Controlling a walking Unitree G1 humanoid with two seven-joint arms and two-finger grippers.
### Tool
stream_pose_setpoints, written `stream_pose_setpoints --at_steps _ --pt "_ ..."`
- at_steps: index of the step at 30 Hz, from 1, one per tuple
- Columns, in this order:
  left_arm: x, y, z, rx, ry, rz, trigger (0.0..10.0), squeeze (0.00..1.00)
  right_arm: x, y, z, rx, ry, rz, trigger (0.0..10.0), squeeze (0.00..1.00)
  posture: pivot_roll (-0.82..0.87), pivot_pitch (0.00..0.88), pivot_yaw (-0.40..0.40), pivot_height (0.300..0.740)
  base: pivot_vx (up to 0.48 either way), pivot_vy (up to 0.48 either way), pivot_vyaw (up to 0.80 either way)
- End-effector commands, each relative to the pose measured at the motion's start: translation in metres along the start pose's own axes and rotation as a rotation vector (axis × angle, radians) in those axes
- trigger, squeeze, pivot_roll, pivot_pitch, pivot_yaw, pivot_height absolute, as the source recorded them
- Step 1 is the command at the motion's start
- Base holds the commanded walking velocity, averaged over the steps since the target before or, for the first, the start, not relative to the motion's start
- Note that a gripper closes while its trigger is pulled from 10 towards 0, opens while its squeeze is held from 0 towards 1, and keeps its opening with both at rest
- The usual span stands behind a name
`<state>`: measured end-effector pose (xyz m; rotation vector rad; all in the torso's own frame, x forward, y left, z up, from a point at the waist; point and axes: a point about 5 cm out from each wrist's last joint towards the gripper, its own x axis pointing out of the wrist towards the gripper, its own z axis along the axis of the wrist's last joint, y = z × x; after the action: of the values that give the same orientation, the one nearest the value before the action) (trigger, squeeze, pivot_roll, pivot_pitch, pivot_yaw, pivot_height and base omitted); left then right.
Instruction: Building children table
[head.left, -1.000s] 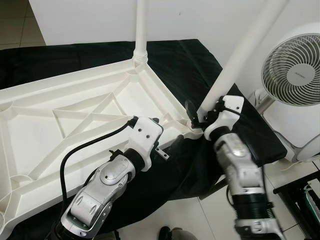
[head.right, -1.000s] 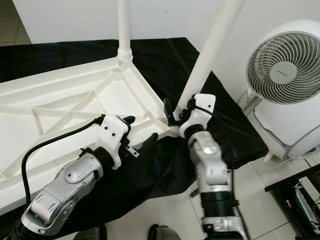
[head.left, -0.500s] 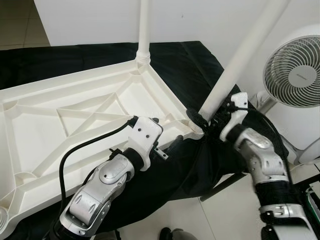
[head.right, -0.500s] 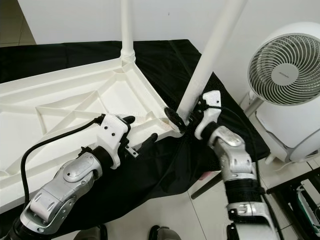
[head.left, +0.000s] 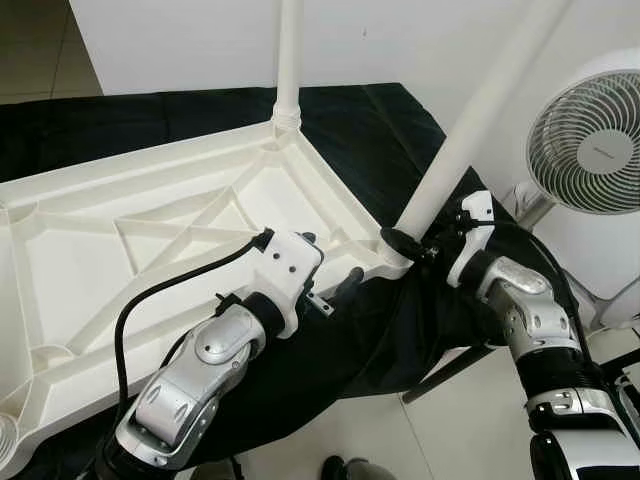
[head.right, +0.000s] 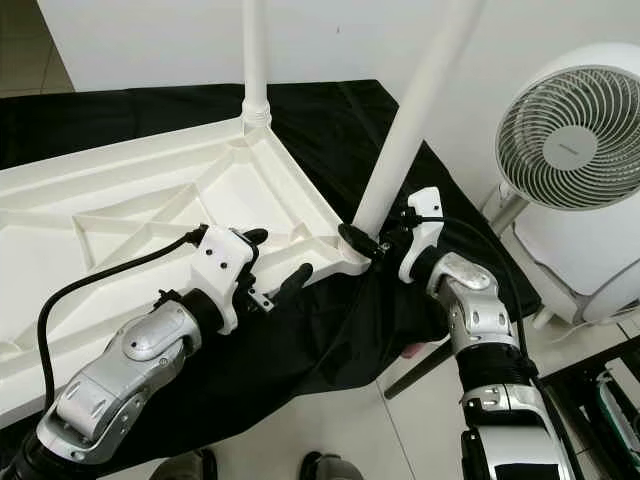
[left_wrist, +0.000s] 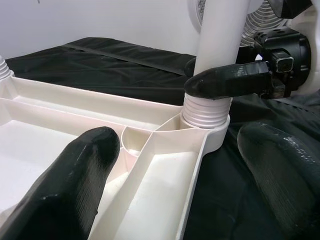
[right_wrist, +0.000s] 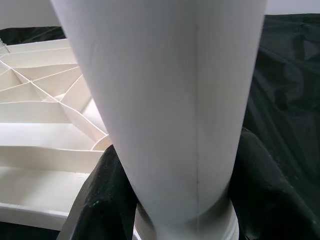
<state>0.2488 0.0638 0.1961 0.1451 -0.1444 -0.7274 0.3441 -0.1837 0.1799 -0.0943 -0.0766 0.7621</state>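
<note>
Tabletop (head.left: 150, 210) of white plastic lies upside down on a black cloth (head.left: 370, 130), ribbed underside up; one white leg (head.left: 288, 60) stands in its far corner socket, a second leg (head.left: 470, 130) leans in the near right corner socket; the right gripper (head.right: 372, 243) clasps the base of that second leg, fingers closed around it just above the threaded collar; the left gripper (left_wrist: 175, 165) hovers spread wide over the near rim beside the same corner, holding nothing; a white fan (head.left: 590, 140) stands well to the right.
</note>
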Motion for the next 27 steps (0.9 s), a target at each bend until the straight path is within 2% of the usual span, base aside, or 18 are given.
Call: stream_pose_setpoints --at_steps 1,4,5,8,9,10,11,12,19,25,27 --pt "0.0 -0.008 0.0 0.004 0.001 -0.123 10.0 0.0 0.001 0.002 -0.002 0.007 -0.007 0.028 0.0 0.0 0.1 0.141 -0.045 0.74 0.0 0.0 0.0" --pt "0.0 -0.011 0.0 0.001 0.0 -0.139 10.0 0.0 -0.001 0.005 -0.004 0.007 -0.006 0.016 0.0 0.0 0.09 0.146 -0.051 0.74 0.0 0.0 0.0" --pt "0.0 -0.013 -0.001 0.002 0.001 -0.15 10.0 0.0 -0.002 0.006 -0.006 0.011 -0.002 0.001 2.4 0.0 0.09 0.149 -0.057 0.74 0.0 0.0 0.0" --pt "0.0 -0.014 -0.002 0.002 0.001 -0.158 10.0 0.0 -0.002 0.006 -0.008 0.014 -0.001 -0.008 2.4 0.0 0.09 0.149 -0.057 0.74 0.0 0.0 0.0" --pt "0.0 -0.014 -0.002 0.0 0.001 -0.161 10.0 0.0 -0.002 0.007 -0.009 0.022 0.001 -0.031 10.0 0.0 0.08 0.153 -0.06 0.74 0.0 0.0 0.0" --pt "0.0 -0.014 -0.002 0.0 0.001 -0.161 10.0 0.0 -0.002 0.007 -0.009 0.022 0.001 -0.031 10.0 0.0 0.08 0.153 -0.06 0.74 0.0 0.0 0.0" --pt "0.002 -0.013 -0.002 -0.003 -0.005 -0.156 10.0 0.0 -0.002 0.009 -0.013 0.043 0.004 -0.097 10.0 0.0 0.07 0.156 -0.062 0.74 0.0 0.0 0.0" --pt "0.002 -0.013 -0.002 -0.003 -0.005 -0.156 10.0 0.0 -0.002 0.009 -0.013 0.043 0.004 -0.097 10.0 0.0 0.07 0.156 -0.062 0.74 0.0 0.0 0.0" --pt "0.006 -0.011 -0.001 -0.011 -0.014 -0.134 10.0 0.0 0.002 0.02 -0.017 0.092 -0.021 -0.34 10.0 0.0 0.06 0.15 -0.067 0.74 0.0 0.0 0.0" --pt "0.005 -0.011 -0.002 -0.011 -0.014 -0.129 10.0 0.0 0.004 0.025 -0.017 0.129 -0.038 -0.447 10.0 0.0 0.06 0.143 -0.07 0.74 0.0 0.0 0.0" --pt "0.006 -0.011 -0.002 -0.01 -0.015 -0.128 10.0 0.0 0.005 0.026 -0.018 0.181 -0.039 -0.565 10.0 0.0 0.06 0.139 -0.073 0.74 0.0 0.0 0.0"
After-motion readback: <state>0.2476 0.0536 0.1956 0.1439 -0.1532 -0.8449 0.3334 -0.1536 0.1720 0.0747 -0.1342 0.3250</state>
